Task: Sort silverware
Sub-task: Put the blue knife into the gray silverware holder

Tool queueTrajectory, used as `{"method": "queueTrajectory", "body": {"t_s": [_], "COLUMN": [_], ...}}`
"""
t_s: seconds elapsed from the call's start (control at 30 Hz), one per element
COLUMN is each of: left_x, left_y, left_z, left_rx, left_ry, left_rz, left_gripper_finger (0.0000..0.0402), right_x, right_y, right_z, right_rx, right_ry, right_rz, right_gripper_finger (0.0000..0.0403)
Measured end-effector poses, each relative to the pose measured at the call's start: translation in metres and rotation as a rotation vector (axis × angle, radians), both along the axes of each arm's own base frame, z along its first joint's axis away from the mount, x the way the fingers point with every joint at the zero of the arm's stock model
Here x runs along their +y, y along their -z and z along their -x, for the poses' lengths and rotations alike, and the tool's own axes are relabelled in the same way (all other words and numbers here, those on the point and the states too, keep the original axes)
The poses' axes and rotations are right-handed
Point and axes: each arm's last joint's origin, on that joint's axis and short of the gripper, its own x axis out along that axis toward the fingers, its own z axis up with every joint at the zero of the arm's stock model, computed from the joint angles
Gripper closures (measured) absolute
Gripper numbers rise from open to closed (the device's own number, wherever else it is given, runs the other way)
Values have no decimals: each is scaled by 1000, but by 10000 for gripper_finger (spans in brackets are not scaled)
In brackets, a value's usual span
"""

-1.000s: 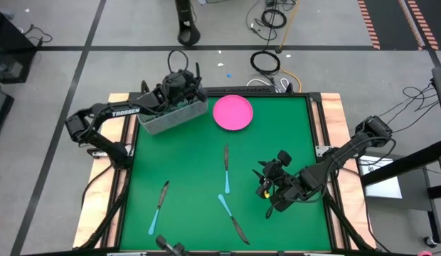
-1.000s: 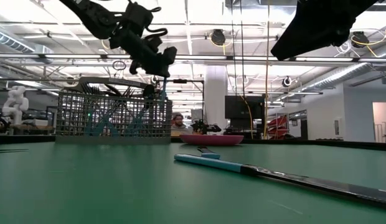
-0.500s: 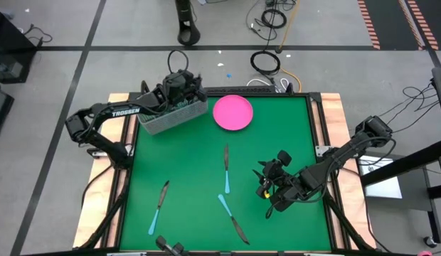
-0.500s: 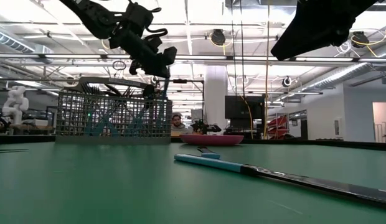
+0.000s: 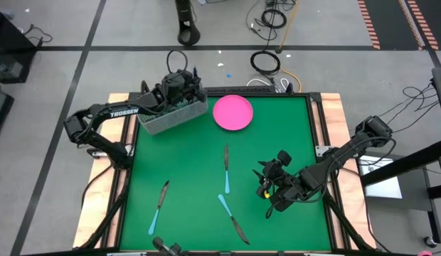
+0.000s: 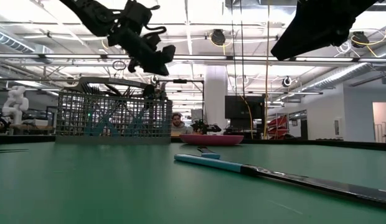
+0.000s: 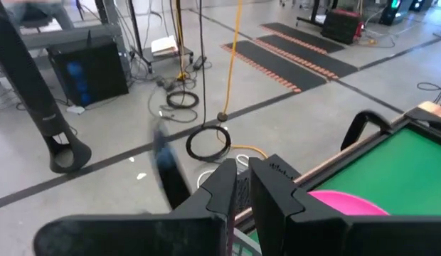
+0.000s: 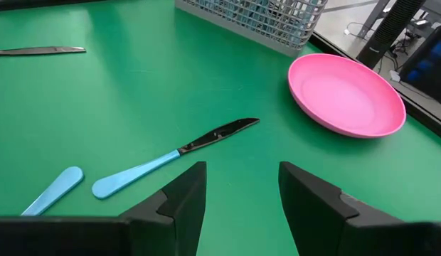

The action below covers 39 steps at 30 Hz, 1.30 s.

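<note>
Three blue-handled knives (image 5: 225,168) are being seen lying on the green table (image 5: 185,163), alongside one basket (image 5: 171,115) and one pink plate (image 5: 232,112).

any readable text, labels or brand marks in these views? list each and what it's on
"TROSSEN": white lettering on the left arm's forearm link, high view.
Nothing else is readable: no lettering shows on the right arm, silverware, pink plate or basket, and the room's background screens are too small.

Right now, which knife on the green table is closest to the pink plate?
Find the pink plate at the far edge of the green table. Just below it in the high view lies a blue-handled knife, blade pointing toward the plate. The other two knives lie nearer the front edge.
</note>
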Motion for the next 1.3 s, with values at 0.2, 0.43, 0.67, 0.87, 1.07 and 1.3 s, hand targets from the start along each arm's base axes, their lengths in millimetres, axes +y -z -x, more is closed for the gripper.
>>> {"method": "queueTrajectory", "body": {"t_s": [0.2, 0.43, 0.67, 0.87, 1.07, 1.3], "left_x": [-18, -65, -119, -169, -209, -253], "left_y": [-28, -54, -54, -32, -10, 32], "left_z": [19, 35, 26, 12, 3, -11], "left_rx": [33, 41, 108, 136, 56, 74], "left_ry": [26, 144, 520, 831, 970, 1123], "left_rz": [-60, -62, -30, -47, -48, -43], "left_gripper_finger": [360, 360, 360, 360, 360, 360], "right_x": [0, 0, 4, 9, 15, 31], "right_y": [0, 0, -2, -8, -10, 6], "right_z": [0, 0, -4, -12, -15, -17], "right_rx": [2, 2, -27, -80, -83, -65], "right_ry": [-2, -2, -30, -98, -174, -189], "right_rz": [-3, -3, -43, -61, -147, -233], "right_gripper_finger": [238, 238, 238, 238, 238, 238]}}
